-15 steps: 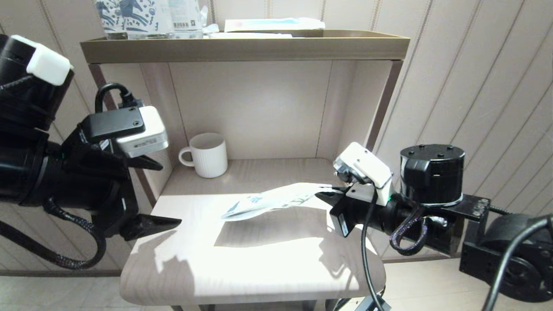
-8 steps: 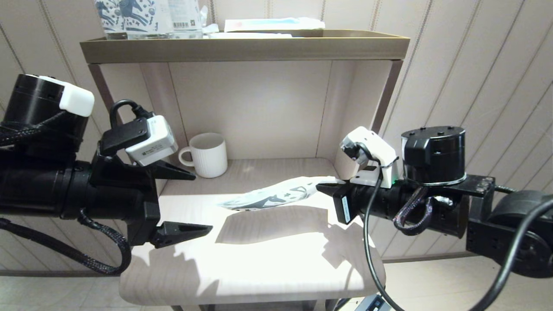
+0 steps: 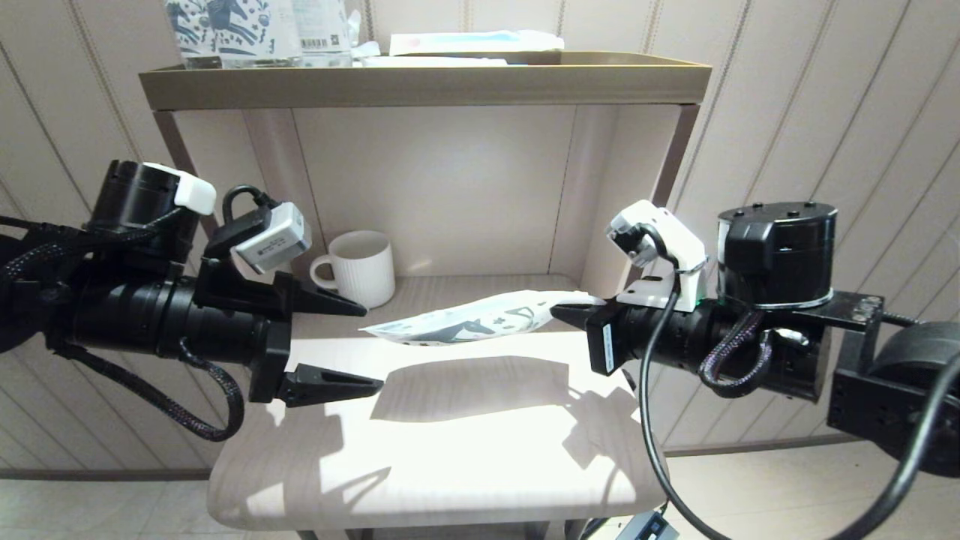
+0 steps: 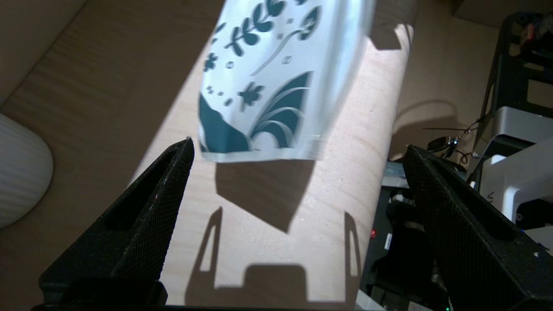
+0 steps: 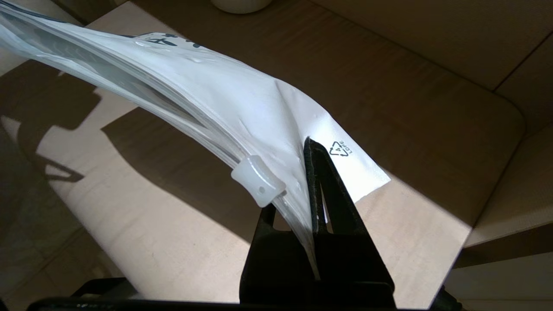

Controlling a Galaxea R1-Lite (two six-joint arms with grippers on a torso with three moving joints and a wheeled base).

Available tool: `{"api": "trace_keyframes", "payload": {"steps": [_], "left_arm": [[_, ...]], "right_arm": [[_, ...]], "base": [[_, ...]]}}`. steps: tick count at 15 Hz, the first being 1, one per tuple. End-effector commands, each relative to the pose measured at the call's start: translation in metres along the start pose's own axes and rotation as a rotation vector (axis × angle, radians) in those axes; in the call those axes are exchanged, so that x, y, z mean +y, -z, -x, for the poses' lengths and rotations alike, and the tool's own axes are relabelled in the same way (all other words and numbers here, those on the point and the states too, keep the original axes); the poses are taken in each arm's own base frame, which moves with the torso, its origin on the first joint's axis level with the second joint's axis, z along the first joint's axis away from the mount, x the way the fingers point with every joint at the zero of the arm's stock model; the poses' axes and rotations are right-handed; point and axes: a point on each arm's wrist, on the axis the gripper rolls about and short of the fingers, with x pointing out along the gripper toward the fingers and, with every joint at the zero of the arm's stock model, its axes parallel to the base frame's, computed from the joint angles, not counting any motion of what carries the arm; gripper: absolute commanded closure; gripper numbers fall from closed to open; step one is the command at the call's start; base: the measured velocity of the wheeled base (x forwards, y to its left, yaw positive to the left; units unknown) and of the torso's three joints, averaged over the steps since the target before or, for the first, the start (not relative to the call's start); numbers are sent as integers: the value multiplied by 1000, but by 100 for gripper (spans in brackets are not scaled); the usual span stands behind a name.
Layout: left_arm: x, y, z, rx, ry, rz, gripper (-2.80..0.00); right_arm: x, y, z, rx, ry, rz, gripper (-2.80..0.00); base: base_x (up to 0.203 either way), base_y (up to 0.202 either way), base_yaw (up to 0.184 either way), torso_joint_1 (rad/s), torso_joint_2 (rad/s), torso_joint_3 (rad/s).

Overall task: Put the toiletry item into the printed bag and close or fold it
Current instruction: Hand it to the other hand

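two grippers face each other above the pale wooden table (image 3: 450, 465). the right gripper (image 3: 564, 313), at centre right of the head view, has its fingers pinched tight on one end of the printed bag (image 3: 469, 322), holding it off the table so it stretches toward frame centre and casts a shadow below. in the right wrist view the clamped corner carries a small recycling triangle marked "ldpe" with a "4" inside, next to a white zip slider (image 5: 258, 180). the left gripper (image 3: 352, 345), at centre left, has its fingers spread wide with nothing between them; the bag's free end, printed with dark teal leaves and stars, hangs just ahead of them. a white ribbed mug (image 3: 358, 268) stands at the back of the table. horse-printed packs (image 3: 225, 30) sit on the shelf at upper left; their small label is unreadable. the toiletry item cannot be made out.
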Motion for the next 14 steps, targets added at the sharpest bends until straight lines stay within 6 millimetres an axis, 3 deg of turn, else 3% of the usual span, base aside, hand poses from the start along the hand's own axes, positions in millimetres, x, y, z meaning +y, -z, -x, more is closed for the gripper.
{"api": "trace_keyframes", "payload": {"steps": [1, 14], "left_arm": [[14, 10, -15, 25, 23, 34, -280], [13, 7, -34, -2, 107, 16, -280]], "right_arm": [[3, -2, 5, -12, -36, -5, 0], [6, 3, 0, 9, -91, -51, 0]], "base": [[0, 0, 0, 0, 0, 0], [0, 0, 0, 0, 0, 0]]}}
